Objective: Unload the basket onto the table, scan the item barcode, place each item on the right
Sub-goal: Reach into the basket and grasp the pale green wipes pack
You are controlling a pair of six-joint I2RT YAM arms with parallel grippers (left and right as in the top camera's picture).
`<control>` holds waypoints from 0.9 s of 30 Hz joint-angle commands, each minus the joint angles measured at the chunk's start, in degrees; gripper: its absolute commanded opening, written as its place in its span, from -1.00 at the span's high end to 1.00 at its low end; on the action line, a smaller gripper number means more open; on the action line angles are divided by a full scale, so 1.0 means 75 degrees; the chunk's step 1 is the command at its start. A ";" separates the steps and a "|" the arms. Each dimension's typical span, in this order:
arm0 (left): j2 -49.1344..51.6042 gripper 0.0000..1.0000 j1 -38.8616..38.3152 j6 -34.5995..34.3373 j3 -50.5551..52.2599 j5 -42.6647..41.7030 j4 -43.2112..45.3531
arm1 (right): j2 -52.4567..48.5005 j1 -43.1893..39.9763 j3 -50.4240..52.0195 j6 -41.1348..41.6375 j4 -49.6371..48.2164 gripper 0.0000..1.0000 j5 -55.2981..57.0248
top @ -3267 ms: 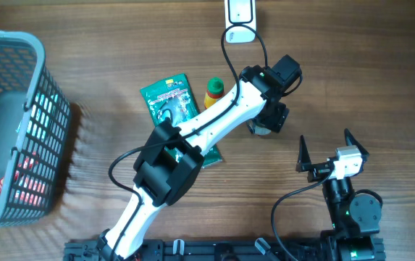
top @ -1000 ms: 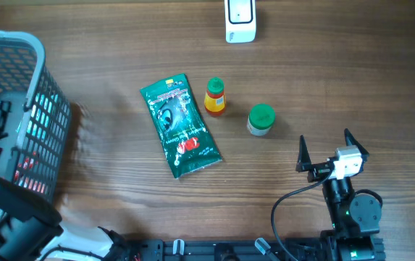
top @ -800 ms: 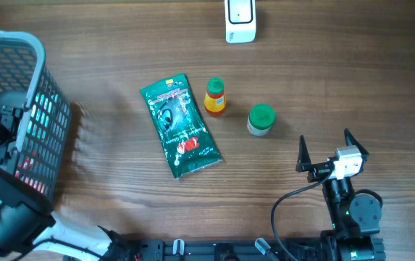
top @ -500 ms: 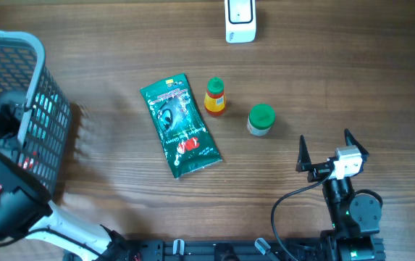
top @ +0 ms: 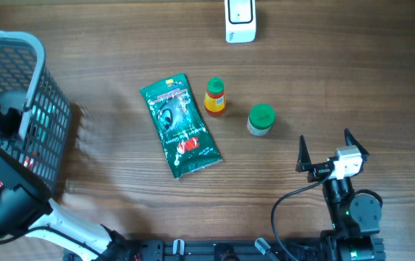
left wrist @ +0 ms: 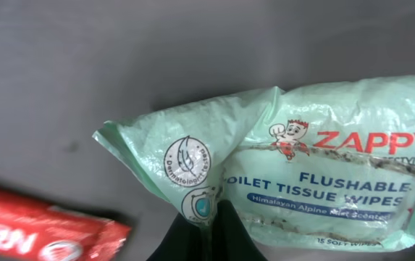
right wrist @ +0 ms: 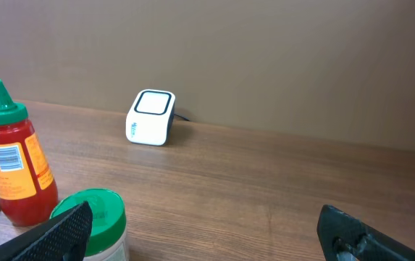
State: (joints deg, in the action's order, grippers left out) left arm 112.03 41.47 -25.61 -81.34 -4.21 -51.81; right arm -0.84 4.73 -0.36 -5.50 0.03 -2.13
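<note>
Your left pincer [left wrist: 216,212] has swung from the middle of the desk [top: 337,72] into the basket [top: 37,58] and is pinched together on the lower edge of the green wipes pack [left wrist: 323,174] (a red packet [left wrist: 40,228] lies nearby). Your right pincer [top: 324,141] rests spread apart, well away from the scanner [top: 240,18].

Mint-green wipes pack [left wrist: 323,167], right half of left wrist frame: red "ZAPPY", blue "FLUSHABLE", "OILET TISSUE WIPES" (first letter hidden), banner "Himalayan Alpine Mist Scented". Red packet [left wrist: 40,228], lower left: white letters cut off, unreadable. Red sauce bottle [right wrist: 15,170], left of right wrist frame: barcode label, digits too small. Green pouch [top: 180,134], overhead centre: print illegible.
</note>
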 commanded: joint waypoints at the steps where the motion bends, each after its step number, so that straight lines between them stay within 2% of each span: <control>1: -0.0731 0.92 0.0102 0.0306 0.0029 0.0545 -0.0166 | 0.0035 0.0026 0.0009 -0.0067 -0.0015 -1.00 -0.0096; 7: -0.2696 0.92 0.0102 0.0256 -0.0752 0.0542 -0.0309 | 0.0035 0.0026 0.0009 -0.0067 -0.0015 -1.00 -0.0096; 12: -0.4637 0.92 0.0102 -0.0912 -0.1008 0.0350 -0.0134 | 0.0035 0.0026 0.0009 -0.0067 -0.0015 -1.00 -0.0096; 14: -0.5514 0.92 0.0090 -0.1553 -0.1008 -0.0294 -0.0003 | 0.0035 0.0026 0.0009 -0.0064 -0.0015 -1.00 -0.0096; 17: -0.6216 0.92 -0.0099 -0.1679 -0.1008 -0.1722 0.0015 | 0.0035 0.0026 0.0009 -0.0067 -0.0015 -1.00 -0.0096; 20: -0.6645 0.92 -0.0868 -0.1676 -0.1008 -0.2763 -0.0067 | 0.0035 0.0026 0.0009 -0.0067 -0.0015 -1.00 -0.0096; 27: -0.6301 0.92 -0.3427 -0.1617 -0.1005 -0.2894 -0.0691 | 0.0035 0.0026 0.0009 -0.0067 -0.0015 -0.99 -0.0096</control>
State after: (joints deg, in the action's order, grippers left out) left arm 62.70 23.29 -37.43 -88.25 -23.22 -56.80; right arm -0.84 4.73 -0.36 -5.50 0.01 -2.13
